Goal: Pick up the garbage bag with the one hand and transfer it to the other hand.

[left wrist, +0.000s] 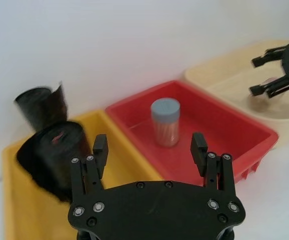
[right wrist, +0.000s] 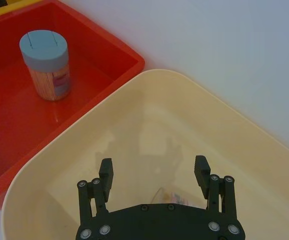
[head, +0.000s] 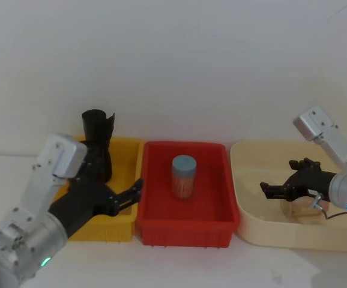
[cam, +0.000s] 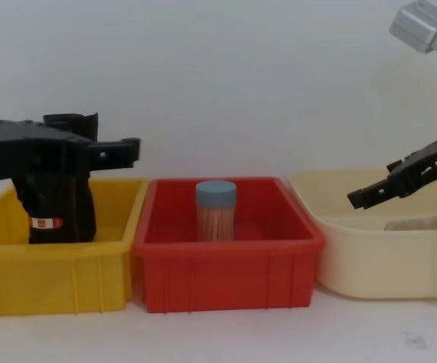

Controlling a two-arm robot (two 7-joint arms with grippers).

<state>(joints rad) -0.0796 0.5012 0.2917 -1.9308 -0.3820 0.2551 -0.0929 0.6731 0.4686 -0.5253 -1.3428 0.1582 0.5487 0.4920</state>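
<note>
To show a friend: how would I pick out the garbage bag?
In the yellow plastic bin on the left stand two black rolls. The garbage bag is the nearer, glossy plastic one. Only it has a white-and-orange label band; the roll behind has a wavy top.

Count with me: three plastic bins in a row, one yellow plastic bin left, one red plastic bin middle, one cream plastic tub right. Two glossy black rolls: one banded black roll, one wavy-topped black roll. One grey-blue-lidded jar. Two black two-finger grippers: left gripper, right gripper.
</note>
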